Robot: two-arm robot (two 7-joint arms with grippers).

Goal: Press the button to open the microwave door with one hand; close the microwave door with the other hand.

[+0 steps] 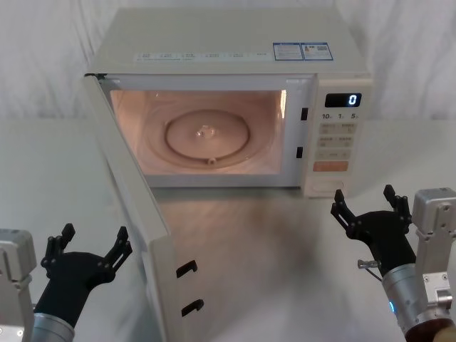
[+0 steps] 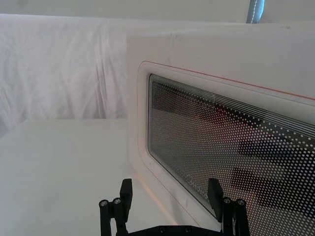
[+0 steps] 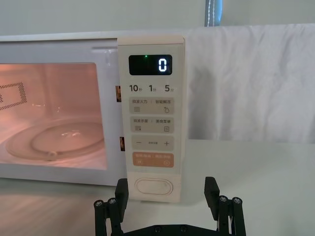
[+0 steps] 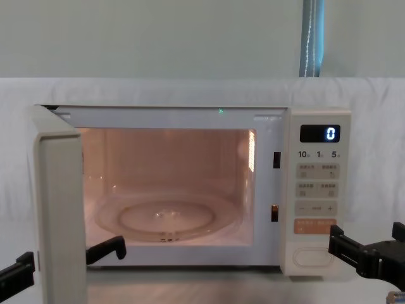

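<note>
Gaping wide, cream microwave door (image 1: pixel 132 206), cavity lit; both grippers' fingers apart.

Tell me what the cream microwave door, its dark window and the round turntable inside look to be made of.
The cream microwave door: probably matte plastic or painted metal, since its frame shows a smooth, even sheen. Its dark window: glossy glass or clear plastic over a dotted mesh screen, likely metal. The round turntable: apparently clear glass, as it is see-through with glints under the lit cavity.
</note>
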